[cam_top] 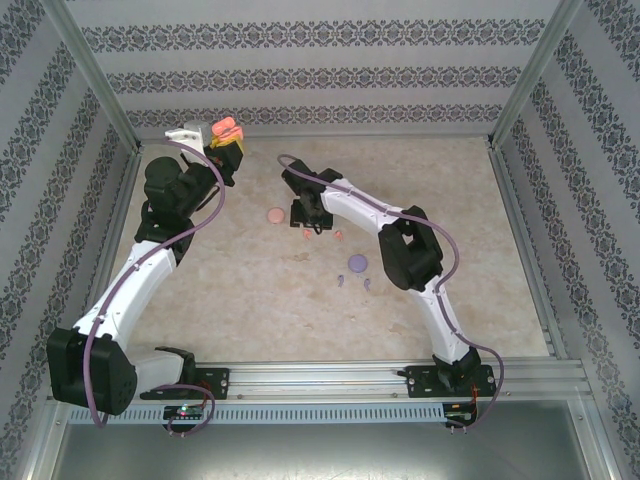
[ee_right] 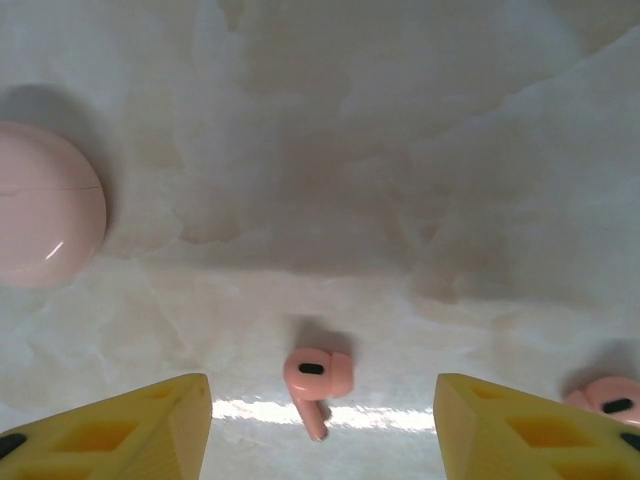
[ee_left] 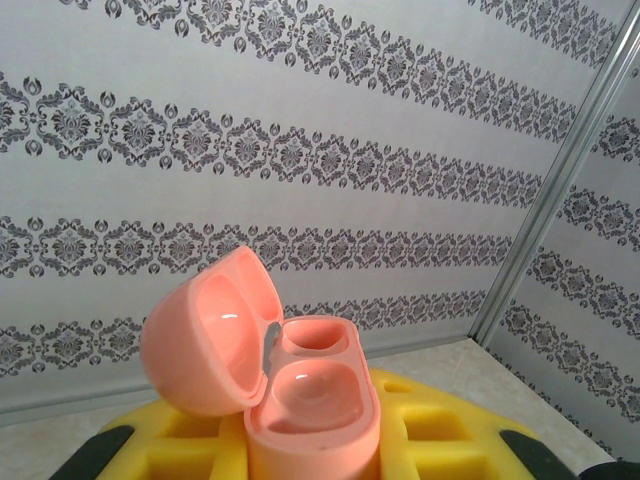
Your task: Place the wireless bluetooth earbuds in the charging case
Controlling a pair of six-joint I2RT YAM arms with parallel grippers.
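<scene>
1. This is a robotics lab test cell. Two white and black robot arms, the left arm (cam_top: 140,275) and the right arm (cam_top: 362,205), stand bolted to a metal rail (cam_top: 320,378) at the near edge.
2. Bare aluminium posts (cam_top: 93,75) frame the space like a booth.
3. The walls (cam_top: 300,70) are flat panels papered in grey ornament bands, and they close in three sides.
4. The tabletop (cam_top: 470,220) is a pale marble-look sheet fitted inside the frame.
5. Purple cables (cam_top: 90,370) run loose along the arms.

Open salmon-pink charging case (ee_left: 300,395)
</scene>
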